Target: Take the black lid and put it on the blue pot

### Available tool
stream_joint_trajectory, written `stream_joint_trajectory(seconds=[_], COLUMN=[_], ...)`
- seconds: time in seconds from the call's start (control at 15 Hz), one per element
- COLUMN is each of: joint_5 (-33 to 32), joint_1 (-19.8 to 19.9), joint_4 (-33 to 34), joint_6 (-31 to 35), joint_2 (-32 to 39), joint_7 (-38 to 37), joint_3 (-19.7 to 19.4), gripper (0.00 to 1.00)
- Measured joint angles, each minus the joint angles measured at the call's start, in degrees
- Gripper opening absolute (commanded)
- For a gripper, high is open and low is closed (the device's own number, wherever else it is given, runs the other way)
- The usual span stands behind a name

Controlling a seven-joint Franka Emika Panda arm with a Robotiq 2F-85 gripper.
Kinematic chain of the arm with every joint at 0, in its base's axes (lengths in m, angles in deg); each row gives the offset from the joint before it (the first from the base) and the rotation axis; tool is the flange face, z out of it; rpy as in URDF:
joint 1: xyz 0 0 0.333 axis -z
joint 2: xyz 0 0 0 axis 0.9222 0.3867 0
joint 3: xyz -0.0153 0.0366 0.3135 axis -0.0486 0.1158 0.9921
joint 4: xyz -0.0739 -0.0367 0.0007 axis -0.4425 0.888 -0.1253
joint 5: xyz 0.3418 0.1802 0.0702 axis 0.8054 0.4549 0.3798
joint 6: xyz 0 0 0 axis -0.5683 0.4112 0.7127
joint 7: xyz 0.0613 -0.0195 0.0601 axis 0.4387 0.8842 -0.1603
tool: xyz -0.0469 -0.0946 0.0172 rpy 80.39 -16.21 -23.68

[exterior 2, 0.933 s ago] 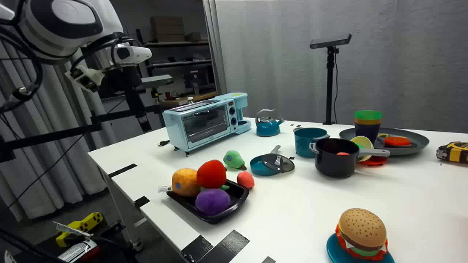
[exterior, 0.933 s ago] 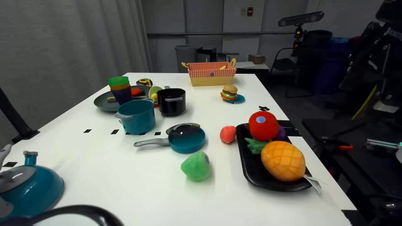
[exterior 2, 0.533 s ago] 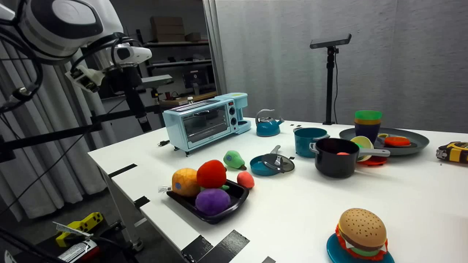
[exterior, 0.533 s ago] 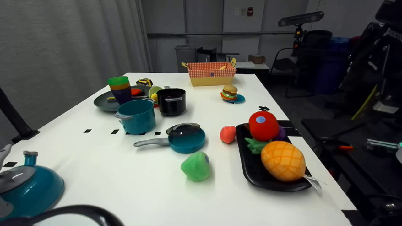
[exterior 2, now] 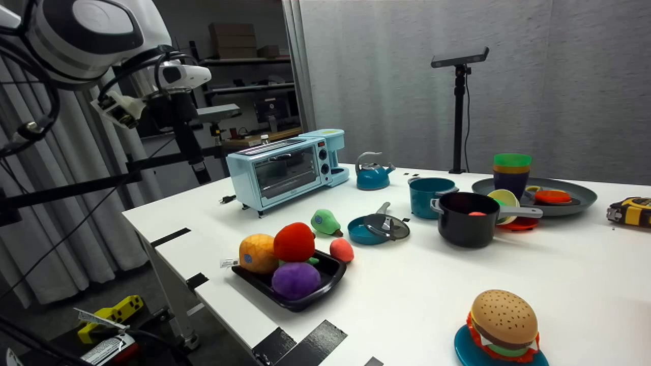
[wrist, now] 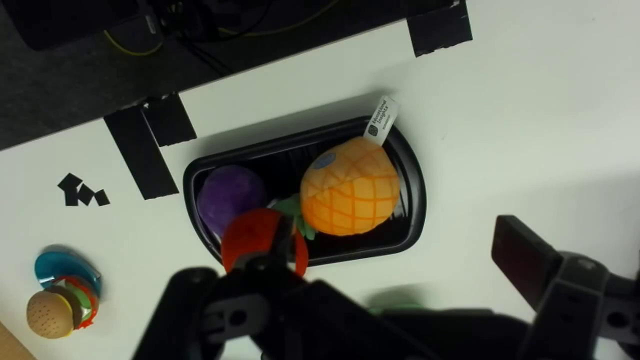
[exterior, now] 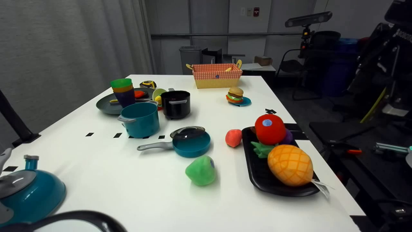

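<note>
Black lid (exterior: 189, 132) tilted across rim of shallow blue saucepan (exterior: 192, 148), partly overhanging; whether its low edge touches white table (exterior 2: 402, 290), cannot tell. Blue pot (exterior 2: 421, 206) stands upright nearby, just beside black pot (exterior 2: 465, 226). Gripper (wrist: 402, 250): jaws spread wide, holding nothing, raised well apart from lid. Black tray (wrist: 355, 245) with 3 plush toys (wrist: 350, 192) shows in wrist view.
</note>
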Motion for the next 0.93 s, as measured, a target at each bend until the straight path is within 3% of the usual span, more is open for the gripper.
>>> stream_joint_trajectory(seconds=[0.93], joint_5=[0.01], joint_1=[-1.90], joint_4=[0.00], joint_6=[-0.22], joint_2=[1.09], joint_7=[0.07], joint_3=[-2.43], gripper=[1.00])
